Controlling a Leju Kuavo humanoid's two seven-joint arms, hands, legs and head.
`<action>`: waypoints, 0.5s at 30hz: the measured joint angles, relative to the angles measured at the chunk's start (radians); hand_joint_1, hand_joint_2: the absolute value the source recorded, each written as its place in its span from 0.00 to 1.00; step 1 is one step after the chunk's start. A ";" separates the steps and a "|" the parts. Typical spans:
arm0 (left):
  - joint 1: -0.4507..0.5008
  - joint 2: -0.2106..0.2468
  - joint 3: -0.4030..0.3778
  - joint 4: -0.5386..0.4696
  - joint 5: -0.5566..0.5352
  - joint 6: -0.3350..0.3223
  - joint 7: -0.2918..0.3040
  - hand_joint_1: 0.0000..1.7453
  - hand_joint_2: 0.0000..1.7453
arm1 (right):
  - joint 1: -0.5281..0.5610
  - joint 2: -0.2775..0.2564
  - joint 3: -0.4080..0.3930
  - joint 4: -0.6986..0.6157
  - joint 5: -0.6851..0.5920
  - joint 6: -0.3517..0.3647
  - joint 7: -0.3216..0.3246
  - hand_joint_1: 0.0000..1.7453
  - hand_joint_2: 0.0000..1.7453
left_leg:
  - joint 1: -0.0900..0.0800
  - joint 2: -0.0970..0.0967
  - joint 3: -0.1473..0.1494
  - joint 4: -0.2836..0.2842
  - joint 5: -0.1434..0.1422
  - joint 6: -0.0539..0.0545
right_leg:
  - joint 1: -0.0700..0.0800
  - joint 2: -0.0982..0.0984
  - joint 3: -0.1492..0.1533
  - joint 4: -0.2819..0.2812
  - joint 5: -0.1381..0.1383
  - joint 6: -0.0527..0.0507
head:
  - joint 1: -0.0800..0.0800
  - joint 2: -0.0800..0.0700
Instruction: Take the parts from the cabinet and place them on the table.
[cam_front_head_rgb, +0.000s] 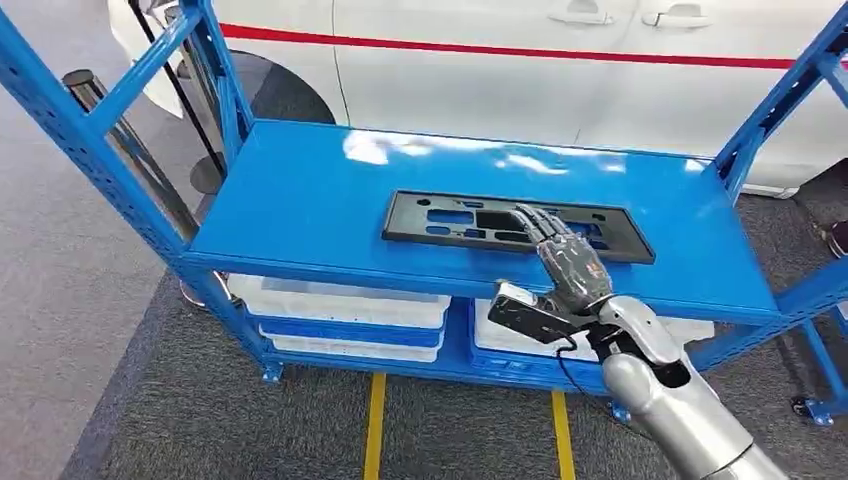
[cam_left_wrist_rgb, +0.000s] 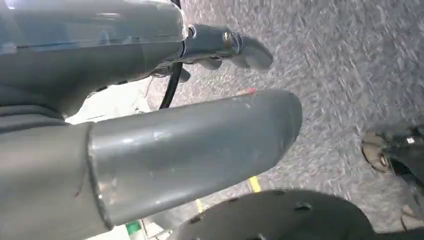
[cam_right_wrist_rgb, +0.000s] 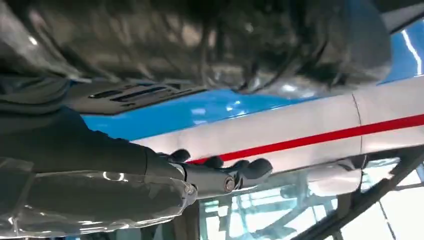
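A flat black plastic part (cam_front_head_rgb: 517, 225), long with cut-out holes, lies on the top shelf (cam_front_head_rgb: 300, 200) of the shiny blue metal cabinet. The right hand (cam_front_head_rgb: 565, 262) rests on the part's right half, fingers (cam_front_head_rgb: 535, 222) stretched flat on it, holding nothing. The left hand (cam_left_wrist_rgb: 150, 150) hangs over rough grey carpet (cam_left_wrist_rgb: 340, 75), its fingers (cam_left_wrist_rgb: 235, 47) apart and holding nothing. White plastic bins (cam_front_head_rgb: 340, 310) sit on the lower shelf.

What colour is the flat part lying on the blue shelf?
Black. The flat part lies on the blue shelf; the head view shows it best.
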 joint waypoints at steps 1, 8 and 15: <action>0.000 0.000 0.000 0.000 0.000 0.000 0.000 0.00 0.00 | -0.002 0.000 -0.003 0.003 0.001 0.000 0.001 0.00 0.00 | 0.002 0.001 0.001 -0.004 0.000 -0.005 | 0.002 0.000 0.000 0.000 0.000 0.000 | -0.002 0.000; 0.001 0.003 0.000 0.000 -0.004 0.001 0.000 0.00 0.00 | -0.004 0.005 -0.035 0.032 0.029 -0.003 0.002 0.00 0.00 | 0.004 0.007 -0.130 0.265 -0.121 -0.036 | -0.016 -0.008 0.048 -0.048 0.001 -0.005 | -0.001 0.000; 0.001 0.005 0.001 0.000 -0.008 0.003 0.003 0.00 0.00 | 0.014 0.013 -0.066 0.067 0.058 -0.008 0.000 0.00 1.00 | 0.006 0.007 -0.031 0.013 0.025 -0.024 | -0.015 -0.002 0.045 -0.005 -0.037 0.026 | 0.000 0.000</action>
